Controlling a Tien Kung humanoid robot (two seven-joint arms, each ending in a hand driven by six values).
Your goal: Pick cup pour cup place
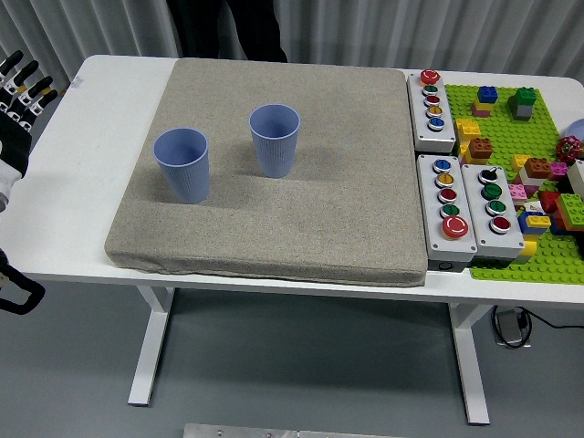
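Observation:
Two ribbed blue cups stand upright on a grey mat (pixel 274 228). The left cup (pixel 182 164) is nearer to me, and the right cup (pixel 275 140) is a little farther back, a short gap between them. I cannot see anything inside either cup. My left hand (pixel 20 87) is at the picture's left edge, off the mat and well left of the cups, its black fingers (pixel 27 71) spread and holding nothing. The right arm does not show.
Three grey button boxes (pixel 447 208) lie right of the mat. Beyond them is a green baseplate (pixel 511 119) with several toy bricks. A person in dark clothes (pixel 228 27) stands at the far side. The white table (pixel 100 109) shows left of the mat.

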